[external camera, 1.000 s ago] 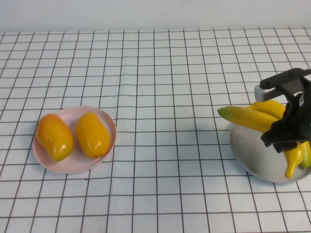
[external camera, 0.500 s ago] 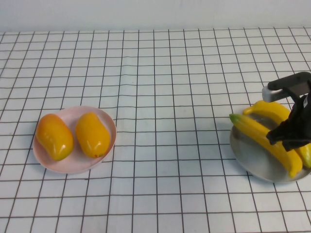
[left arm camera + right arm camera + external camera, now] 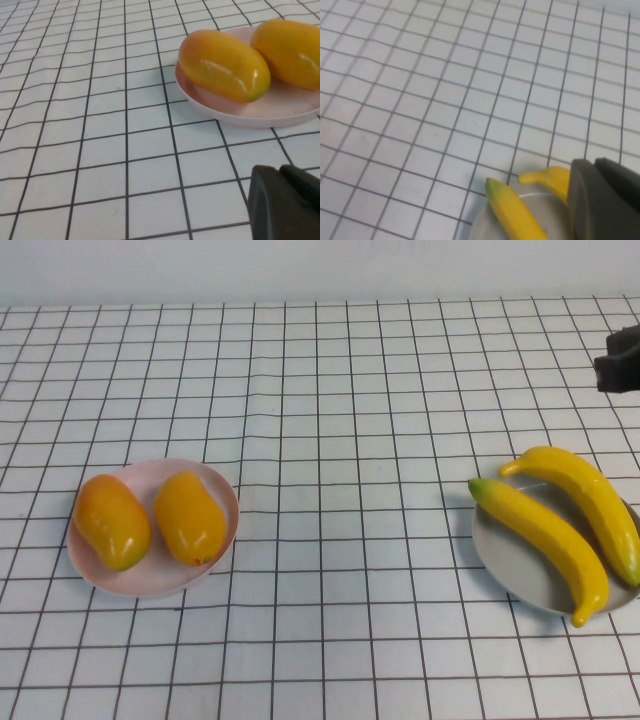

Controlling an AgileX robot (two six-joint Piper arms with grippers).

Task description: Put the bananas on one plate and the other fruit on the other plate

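Two yellow bananas (image 3: 545, 540) (image 3: 590, 505) lie side by side on the grey plate (image 3: 510, 565) at the right. Two orange-yellow fruits (image 3: 112, 522) (image 3: 190, 517) lie on the pink plate (image 3: 150, 585) at the left. My right gripper (image 3: 595, 162) is shut and empty, raised above and behind the grey plate; only a dark part of it (image 3: 620, 370) shows at the high view's right edge. Its wrist view shows the bananas' tips (image 3: 515, 215). My left gripper (image 3: 282, 172) is shut and empty, near the pink plate (image 3: 250, 117) and its fruits (image 3: 222, 65).
A white cloth with a black grid (image 3: 330, 440) covers the whole table. A plain pale wall runs along the far edge.
My right gripper has let go of the banana, which now lies on the grey plate beside the other one. The gripper has lifted away to the far right edge.
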